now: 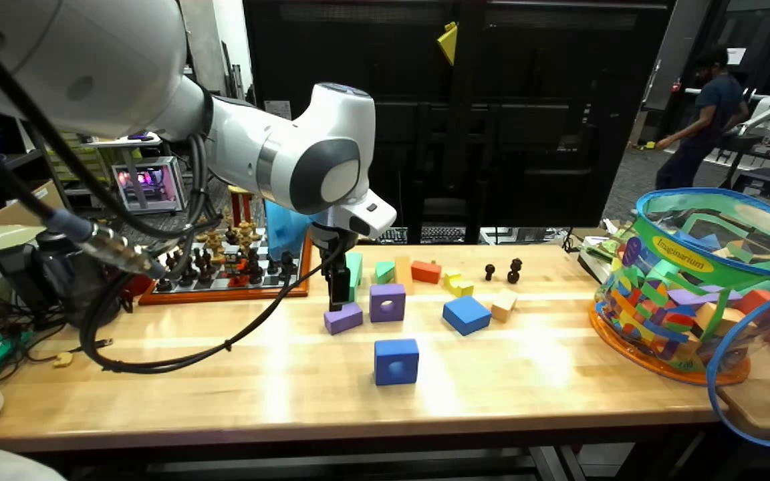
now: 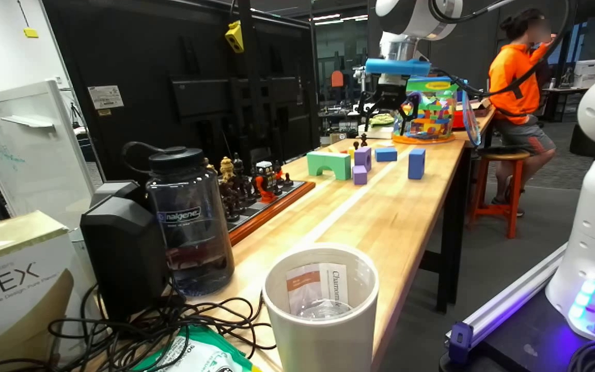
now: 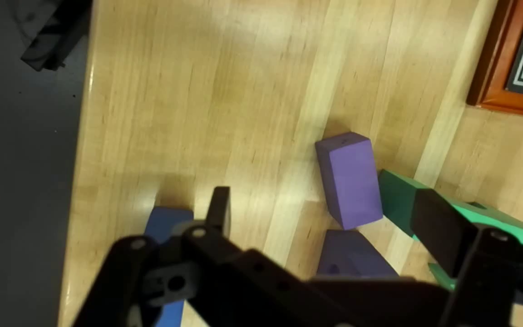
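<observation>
Hovering your gripper (image 2: pixel 385 130) above the bench (image 1: pixel 191 394), you seemed to be at an alignment step, with nothing picked up. The fingers (image 3: pixel 443 227) stood wide apart and held nothing, and neither showed clear contact with a block. In the wrist view, one finger overlapped the green arch (image 2: pixel 328 159) and the other stood just beside the upright blue block (image 3: pixel 161 222). The next move, to judge by that, called for centring the gap and squaring it to a block's sides before you went lower, taking care not to nudge the arch.

Nearest the gap lay the small purple block (image 3: pixel 357 181), well in from the bench's front edge. The arch sat close by one side of it and the holed purple block (image 1: pixel 385 294) close by one end; whether any of these touched, you could not tell. The upright blue block was the one closest to the front edge.

Beyond them, in an exterior view, lay the flat blue block (image 1: pixel 467 314) and the pale wooden block (image 1: pixel 504 305). Toward the far edge came the red block (image 1: pixel 426 271), the yellow block (image 1: pixel 458 284) and two dark knobbed pieces (image 1: pixel 514 270). The chessboard (image 1: pixel 224 296) lay toward the far edge on the left in that view, and the bin of blocks (image 1: pixel 736 274) stood by the right-hand end.
</observation>
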You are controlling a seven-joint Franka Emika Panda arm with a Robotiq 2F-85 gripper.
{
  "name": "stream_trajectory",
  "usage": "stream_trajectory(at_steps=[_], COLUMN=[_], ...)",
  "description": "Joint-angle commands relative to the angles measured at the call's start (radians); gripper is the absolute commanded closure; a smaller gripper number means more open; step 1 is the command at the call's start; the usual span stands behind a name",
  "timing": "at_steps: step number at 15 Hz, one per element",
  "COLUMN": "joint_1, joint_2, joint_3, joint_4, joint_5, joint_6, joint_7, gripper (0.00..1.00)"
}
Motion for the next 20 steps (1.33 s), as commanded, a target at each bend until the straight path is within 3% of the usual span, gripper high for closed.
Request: stream_trajectory(at_steps=[1,10,20], joint_1=[-0.015,0.013,0.015], joint_2=[0.075,0.312,0.462], joint_3=[0.006,-0.02,-0.085], joint_4=[0.092,0.351,0.487], joint_5=[-0.049,-0.058,-0.046], joint_6=[-0.046,-0.156,-0.198], joint_7=[0.053,0.107,0.116], gripper=[0.0,0.0,0.0])
